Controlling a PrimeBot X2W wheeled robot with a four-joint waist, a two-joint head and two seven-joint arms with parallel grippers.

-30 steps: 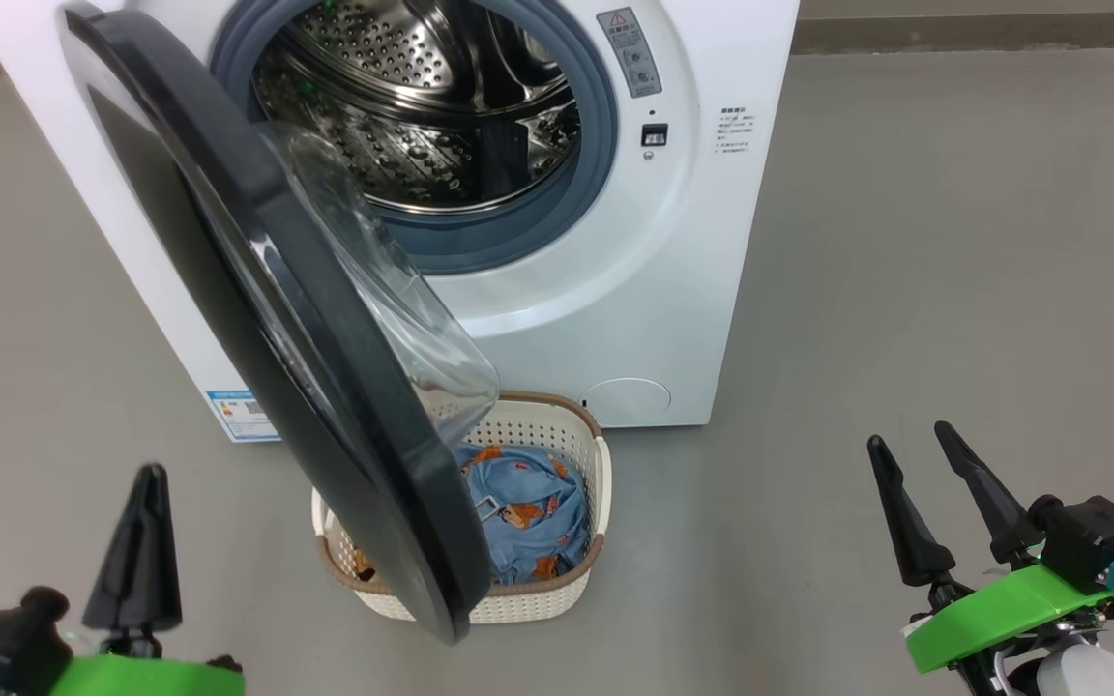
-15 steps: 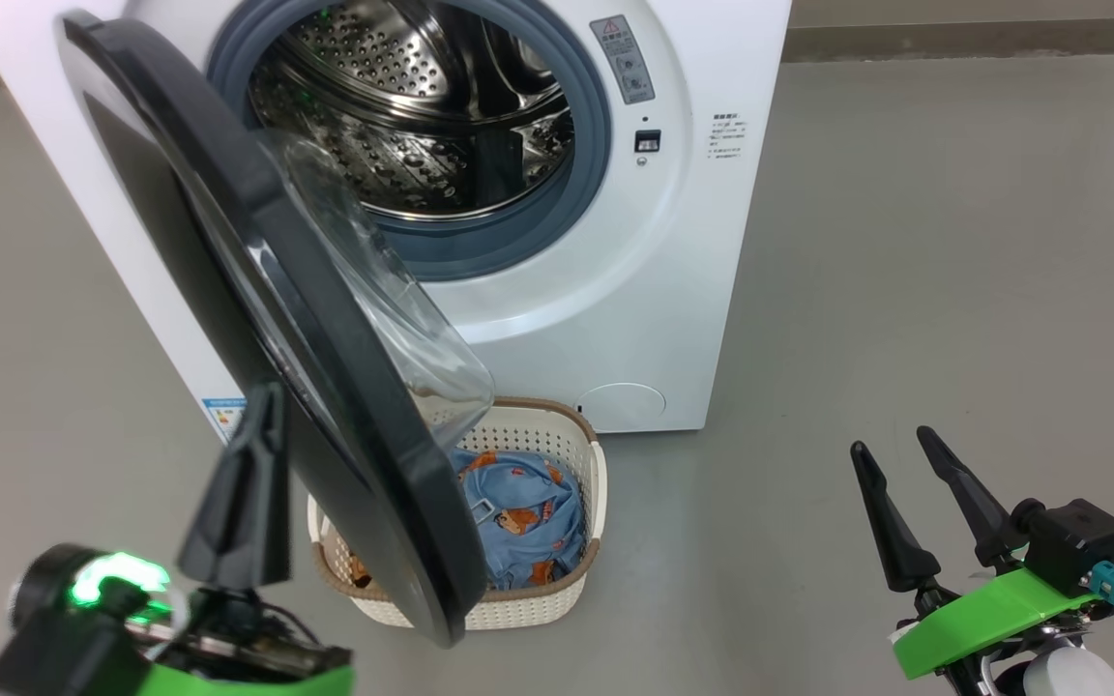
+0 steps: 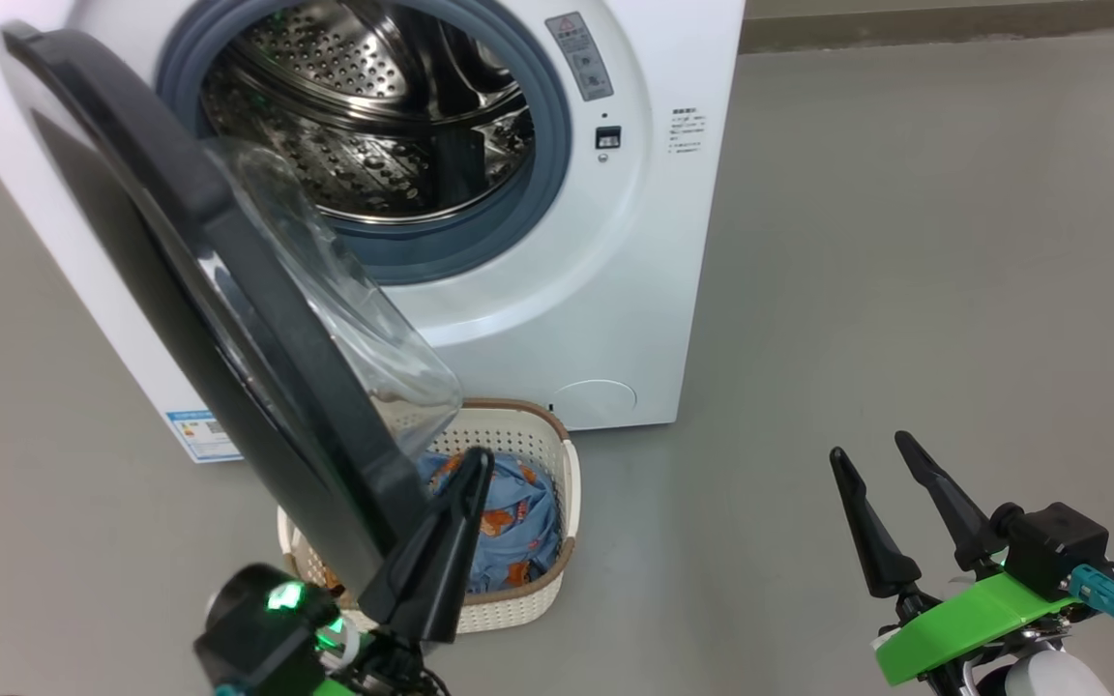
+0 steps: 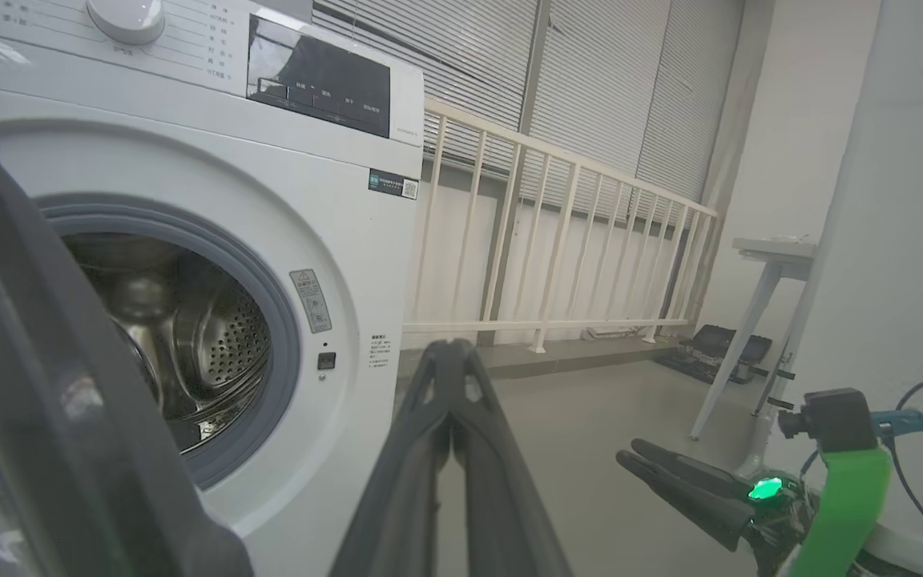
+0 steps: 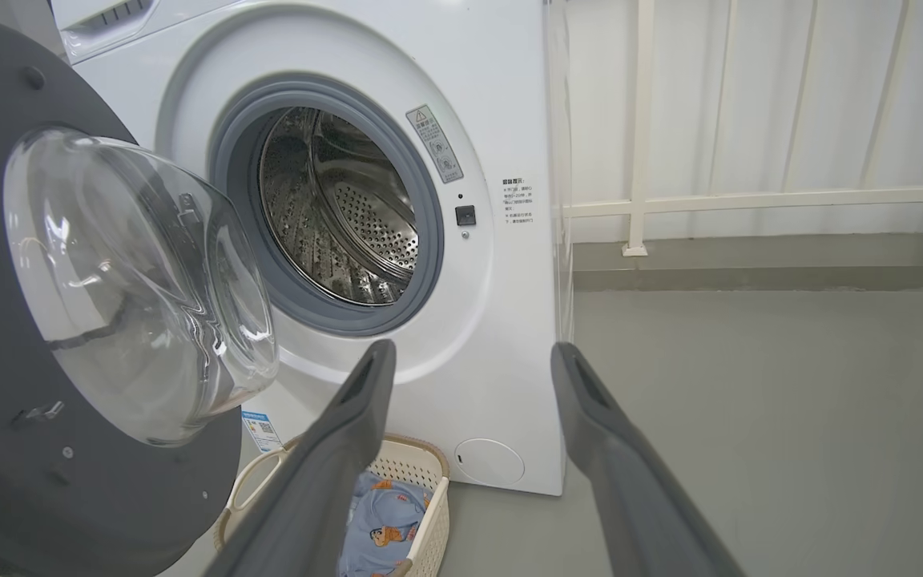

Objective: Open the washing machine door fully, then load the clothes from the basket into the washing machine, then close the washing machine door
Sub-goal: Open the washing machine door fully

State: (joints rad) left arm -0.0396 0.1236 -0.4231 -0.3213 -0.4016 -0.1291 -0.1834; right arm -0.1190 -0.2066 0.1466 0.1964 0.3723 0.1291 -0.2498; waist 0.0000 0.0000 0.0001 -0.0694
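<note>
The white washing machine stands with its steel drum exposed. Its black washing machine door hangs partly open, the clear porthole bulging over the basket. Light blue clothes with orange prints lie inside the basket. My left gripper is shut and holds nothing. It rises beside the door's lower edge, in front of the basket. In the left wrist view the door's rim fills the left beside my shut left gripper. At the lower right my right gripper stands open and empty over bare floor.
Grey floor spreads to the right of the machine. A white railing, a white table leg and a dark case stand beyond it. The machine's base carries a blue label and a round flap.
My left gripper has swung right, from left of the door to its lower edge in front of the basket. The head camera has turned a little. The right gripper has stayed open.
</note>
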